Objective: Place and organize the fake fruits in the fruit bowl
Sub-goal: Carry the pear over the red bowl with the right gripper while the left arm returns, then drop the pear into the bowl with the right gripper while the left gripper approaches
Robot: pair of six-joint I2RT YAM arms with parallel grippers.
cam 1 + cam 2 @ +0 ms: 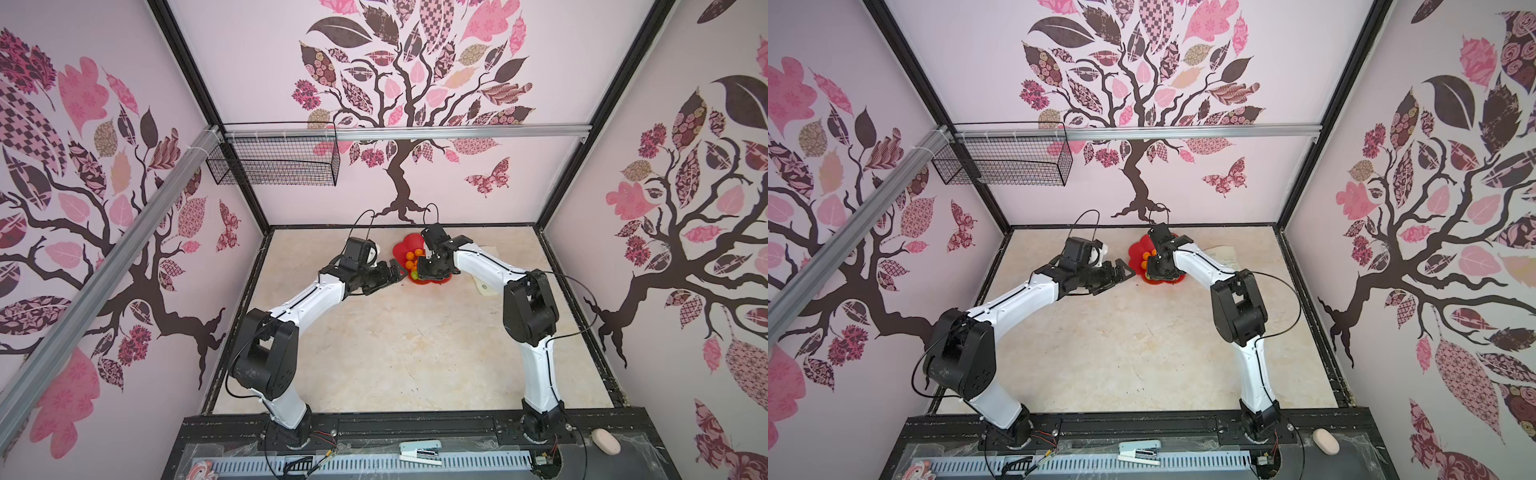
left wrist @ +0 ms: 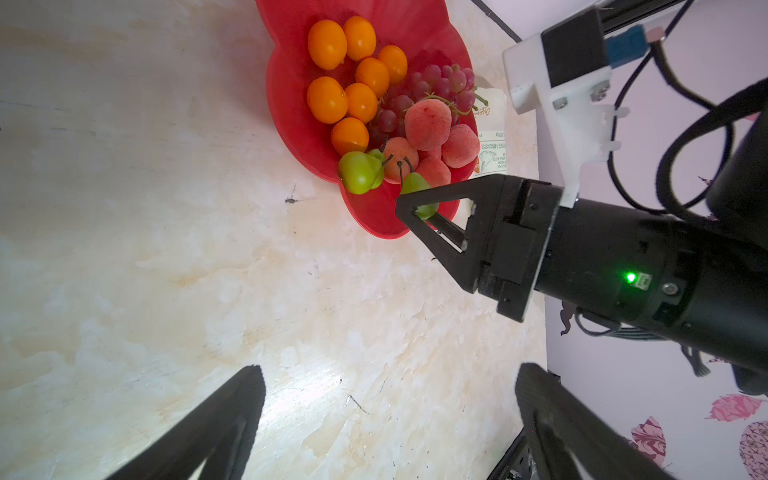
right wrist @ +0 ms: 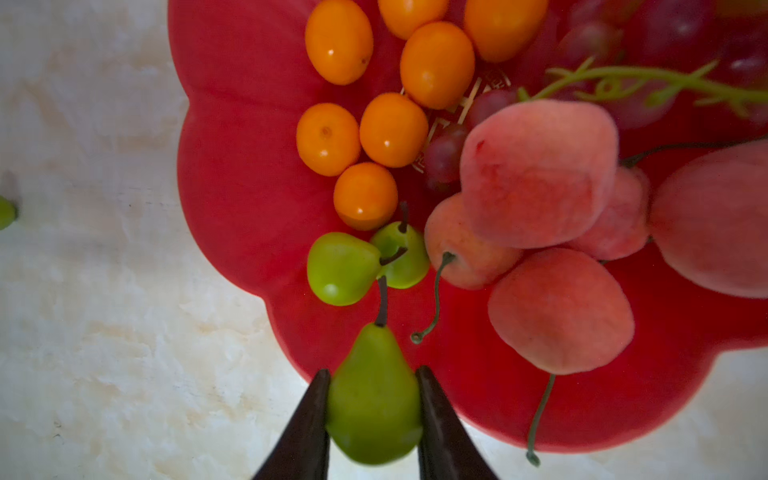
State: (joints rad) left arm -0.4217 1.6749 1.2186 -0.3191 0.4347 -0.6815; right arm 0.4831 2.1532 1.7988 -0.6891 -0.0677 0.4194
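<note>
Pinching a green pear [image 3: 374,411] by its fat end in the part-closed right hand [image 3: 372,370], right at the near rim of the fruit bowl [image 3: 232,137]. Hovering the left hand [image 2: 390,370] wide open and empty, just left of the bowl. Pointing the pear stem-first into the bowl — toward two green pears [image 3: 343,268] lying just beyond — so probably needing only lowering and release.

print on paper packet [image 2: 492,149] illegible; no other text readable
</note>
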